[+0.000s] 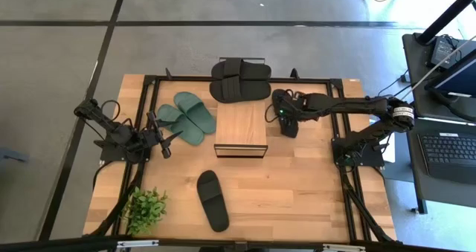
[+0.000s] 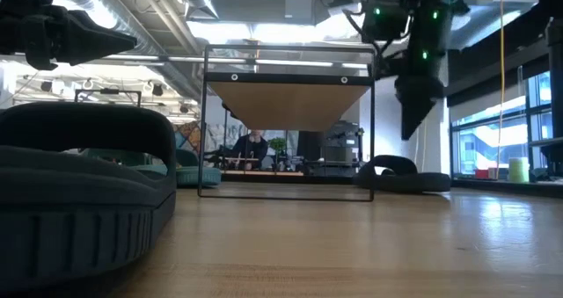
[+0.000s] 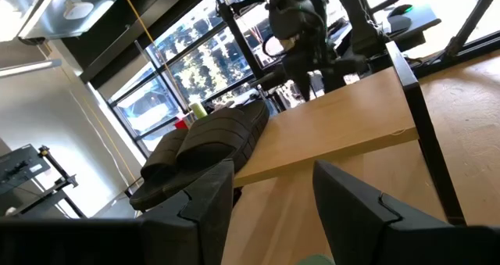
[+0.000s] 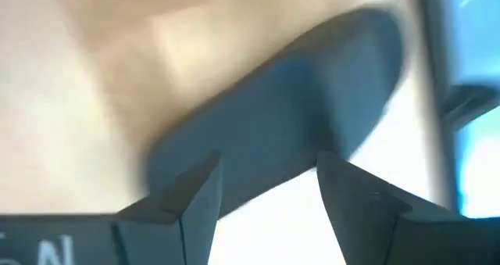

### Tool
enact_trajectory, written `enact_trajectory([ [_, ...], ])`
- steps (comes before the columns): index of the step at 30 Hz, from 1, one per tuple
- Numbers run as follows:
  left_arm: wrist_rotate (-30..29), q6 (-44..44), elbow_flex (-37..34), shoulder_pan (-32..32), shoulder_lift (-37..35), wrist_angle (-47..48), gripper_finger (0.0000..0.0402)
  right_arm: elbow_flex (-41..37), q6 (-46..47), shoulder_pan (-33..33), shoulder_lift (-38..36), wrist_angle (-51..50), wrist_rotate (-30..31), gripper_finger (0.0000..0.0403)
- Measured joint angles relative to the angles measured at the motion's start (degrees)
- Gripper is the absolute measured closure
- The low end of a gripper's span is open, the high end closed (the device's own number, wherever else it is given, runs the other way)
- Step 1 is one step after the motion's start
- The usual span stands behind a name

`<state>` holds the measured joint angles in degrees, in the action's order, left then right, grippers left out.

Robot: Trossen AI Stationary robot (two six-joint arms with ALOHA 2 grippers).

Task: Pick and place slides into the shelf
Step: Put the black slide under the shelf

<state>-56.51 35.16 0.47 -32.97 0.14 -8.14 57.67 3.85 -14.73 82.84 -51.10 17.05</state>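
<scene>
The shelf (image 1: pixel 239 129), a wooden plank top on a thin black frame, stands mid-table. Two black slides (image 1: pixel 239 81) lie side by side on top of it, at the back end, and two green slides (image 1: pixel 190 112) lie to its left. One black slide (image 1: pixel 212 200) rests sole down near the front edge. Another black slide (image 1: pixel 291 128) lies on the table right of the shelf. My right gripper (image 1: pixel 282 112) hangs open above that slide (image 4: pixel 289 124), clear of it in the low view (image 2: pixel 413 105). My left gripper (image 3: pixel 269 210) stands open and level at the table's left (image 1: pixel 167 140), holding nothing.
A small potted plant (image 1: pixel 145 207) sits at the near left corner. Black frame rails (image 1: pixel 338 126) run along the table's sides. Bare wood lies between the shelf and the front edge, right of the near slide. A laptop (image 1: pixel 450 152) sits off the table to the right.
</scene>
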Motion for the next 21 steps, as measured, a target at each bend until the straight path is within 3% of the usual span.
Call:
enact_trajectory([
  [5, 0.0, 0.0, 0.0, 0.0, 0.0, 0.0, 0.0233, 1.2, 17.4, 2.3, 0.0, -3.9, -5.1, 0.0194],
  [13, 0.0, -0.2, 0.0, 0.0, 0.0, 0.0, 0.0233, -2.8, 30.1, 4.8, 0.0, -4.4, -5.1, 0.0194],
  [19, 0.0, -1.1, 0.0, 0.0, 0.0, 0.0, 0.0233, -5.4, 42.9, 5.5, 0.0, -5.1, 3.7, 0.0194],
  [21, 0.0, -2.5, 0.0, 0.0, 0.0, 0.0, 0.0233, -6.8, 45.4, 4.7, 0.0, -5.3, 4.2, 0.0194],
])
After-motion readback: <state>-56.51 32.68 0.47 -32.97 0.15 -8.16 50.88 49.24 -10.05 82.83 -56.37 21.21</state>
